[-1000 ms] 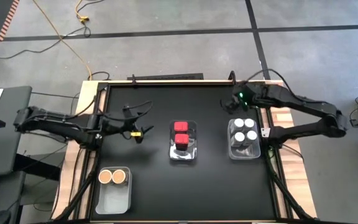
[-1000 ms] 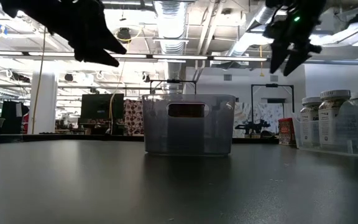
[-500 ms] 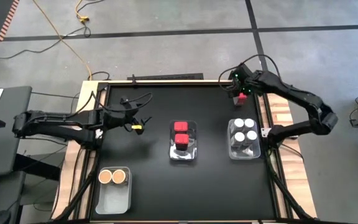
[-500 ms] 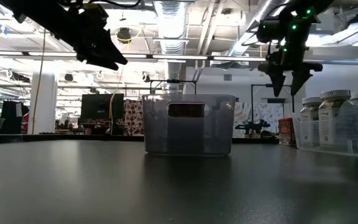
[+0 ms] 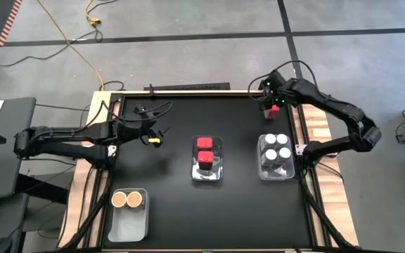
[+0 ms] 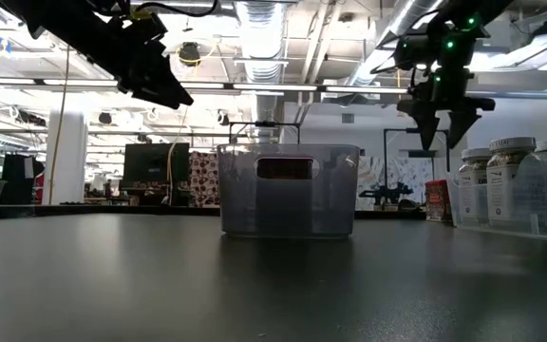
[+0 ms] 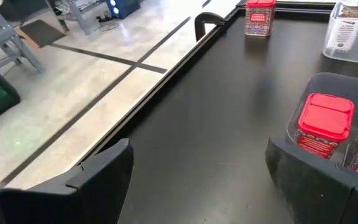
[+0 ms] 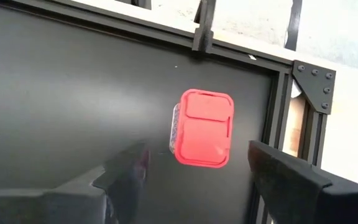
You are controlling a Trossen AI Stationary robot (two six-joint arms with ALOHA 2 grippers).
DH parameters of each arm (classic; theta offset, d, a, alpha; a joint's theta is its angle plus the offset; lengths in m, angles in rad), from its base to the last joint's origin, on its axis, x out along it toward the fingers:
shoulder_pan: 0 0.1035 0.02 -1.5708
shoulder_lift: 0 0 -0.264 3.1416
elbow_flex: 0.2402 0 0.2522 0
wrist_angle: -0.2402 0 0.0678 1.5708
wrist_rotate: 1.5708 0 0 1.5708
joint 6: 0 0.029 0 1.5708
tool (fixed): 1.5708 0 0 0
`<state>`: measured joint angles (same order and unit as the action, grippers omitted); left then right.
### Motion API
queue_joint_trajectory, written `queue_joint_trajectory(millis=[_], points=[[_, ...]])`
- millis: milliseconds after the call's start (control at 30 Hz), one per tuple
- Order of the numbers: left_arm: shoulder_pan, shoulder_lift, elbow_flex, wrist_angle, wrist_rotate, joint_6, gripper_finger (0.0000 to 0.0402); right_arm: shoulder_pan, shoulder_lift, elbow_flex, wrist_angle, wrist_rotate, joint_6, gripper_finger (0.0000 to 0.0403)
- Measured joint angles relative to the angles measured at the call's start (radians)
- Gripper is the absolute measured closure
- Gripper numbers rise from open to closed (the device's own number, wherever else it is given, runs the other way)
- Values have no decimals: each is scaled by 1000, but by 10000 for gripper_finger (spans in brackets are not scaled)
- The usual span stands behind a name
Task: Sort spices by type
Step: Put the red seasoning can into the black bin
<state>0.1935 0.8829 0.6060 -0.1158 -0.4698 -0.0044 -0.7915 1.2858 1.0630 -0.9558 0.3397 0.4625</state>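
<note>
Surface from above: I see my right pincer hanging over the far right corner, directly above a lone red square-topped spice that stands on the black top there. Nearer me from that pincer sits a clear bin with four white-lidded jars. The middle bin holds two red-topped spices, and it lies to the right of my left pincer, which hovers over the left part of the surface. Nearer than the left pincer, a third bin carries two tan-topped jars.

Low view: both pincers hang in the air, the right one with its fingers spread and pointing down; white-lidded jars stand below and beside it.

Left wrist view: my left pincer's fingers stand wide apart with nothing between them; ahead are the red-topped spices in their bin, and farther off the lone red one.

Right wrist view: the fingers gape wide, the red spice straight below between them, untouched.
</note>
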Motion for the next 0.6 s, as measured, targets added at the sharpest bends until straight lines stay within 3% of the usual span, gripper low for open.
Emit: queue_joint_trajectory(millis=[333, 600], points=[[1, 0, 0, 0, 0, -3, 52, -10, 0, 0, 5, 0, 1, 9], [1, 0, 0, 0, 0, -32, 52, -12, 33, 0, -10, 0, 50, 16]])
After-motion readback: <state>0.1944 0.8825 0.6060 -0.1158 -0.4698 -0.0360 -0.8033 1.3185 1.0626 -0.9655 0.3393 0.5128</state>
